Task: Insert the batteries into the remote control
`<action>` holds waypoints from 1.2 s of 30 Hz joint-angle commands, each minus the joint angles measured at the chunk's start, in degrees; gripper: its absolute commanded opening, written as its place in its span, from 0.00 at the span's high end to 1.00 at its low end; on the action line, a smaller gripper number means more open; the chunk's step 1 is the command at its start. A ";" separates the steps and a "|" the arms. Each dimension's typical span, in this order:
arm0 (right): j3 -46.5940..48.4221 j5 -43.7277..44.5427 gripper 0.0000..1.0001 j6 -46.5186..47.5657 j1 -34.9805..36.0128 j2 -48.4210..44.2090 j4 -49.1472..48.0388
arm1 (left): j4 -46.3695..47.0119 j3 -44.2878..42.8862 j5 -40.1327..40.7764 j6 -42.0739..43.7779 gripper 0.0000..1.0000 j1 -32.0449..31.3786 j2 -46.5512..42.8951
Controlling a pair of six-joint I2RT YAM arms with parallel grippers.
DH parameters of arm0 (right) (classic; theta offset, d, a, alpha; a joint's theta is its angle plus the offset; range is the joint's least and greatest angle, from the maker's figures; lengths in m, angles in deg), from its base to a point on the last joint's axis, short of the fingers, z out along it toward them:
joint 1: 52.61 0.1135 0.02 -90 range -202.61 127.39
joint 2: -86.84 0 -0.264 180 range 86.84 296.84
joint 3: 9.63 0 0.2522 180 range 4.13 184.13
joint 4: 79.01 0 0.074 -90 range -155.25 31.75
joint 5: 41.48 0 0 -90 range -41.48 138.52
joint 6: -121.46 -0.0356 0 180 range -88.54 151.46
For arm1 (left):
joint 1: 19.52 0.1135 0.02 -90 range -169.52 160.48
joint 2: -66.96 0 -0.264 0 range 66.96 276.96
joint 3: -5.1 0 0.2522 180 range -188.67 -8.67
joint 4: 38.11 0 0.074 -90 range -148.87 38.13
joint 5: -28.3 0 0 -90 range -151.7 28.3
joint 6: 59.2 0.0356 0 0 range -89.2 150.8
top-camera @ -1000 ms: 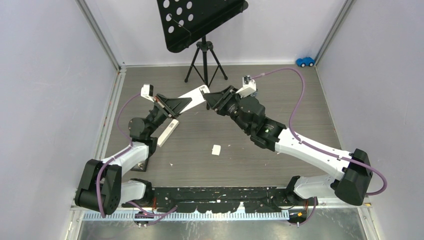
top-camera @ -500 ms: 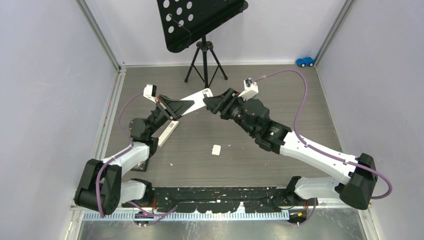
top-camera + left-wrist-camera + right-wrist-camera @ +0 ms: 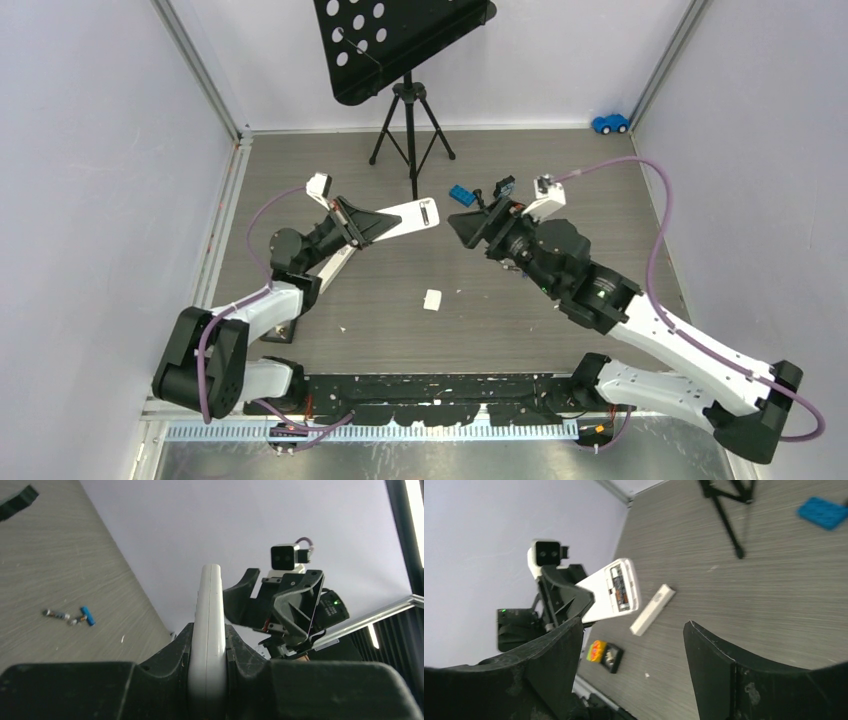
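On the grey tabletop, in front of the black music stand, the left arm has its jaws clamped on the sides of the white remote control, holding it raised off the surface with its open battery bay turned toward the right arm, whose jaws stand wide apart with nothing between them, near the remote's tip but not touching it. At least one battery already sits in the bay; the others, one blue among them, lie loose together on the tabletop, well apart from the remote.
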 commanded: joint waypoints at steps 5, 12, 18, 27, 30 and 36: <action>5.15 9.09 0.28 2.18 -9.02 1.96 27.68 | -19.67 0.91 -5.55 12.18 1.00 -0.12 -5.17; 1.91 6.83 0.48 2.74 -19.32 11.86 31.81 | -29.47 2.04 -7.96 18.49 1.00 -0.21 -8.87; -0.84 8.17 0.54 3.97 -24.17 20.61 31.32 | -32.18 2.14 -9.25 21.23 1.00 -1.11 -9.87; -3.85 5.68 0.66 6.04 -27.41 28.74 25.65 | -33.90 1.32 -9.56 23.35 1.00 -2.49 -9.95; -4.08 4.29 0.67 6.84 -28.17 30.93 23.56 | -33.93 0.92 -9.64 23.34 1.00 -2.58 -9.42; -4.20 1.68 0.68 7.20 -29.38 33.50 21.30 | -33.92 0.69 -9.32 23.50 1.00 -2.58 -9.15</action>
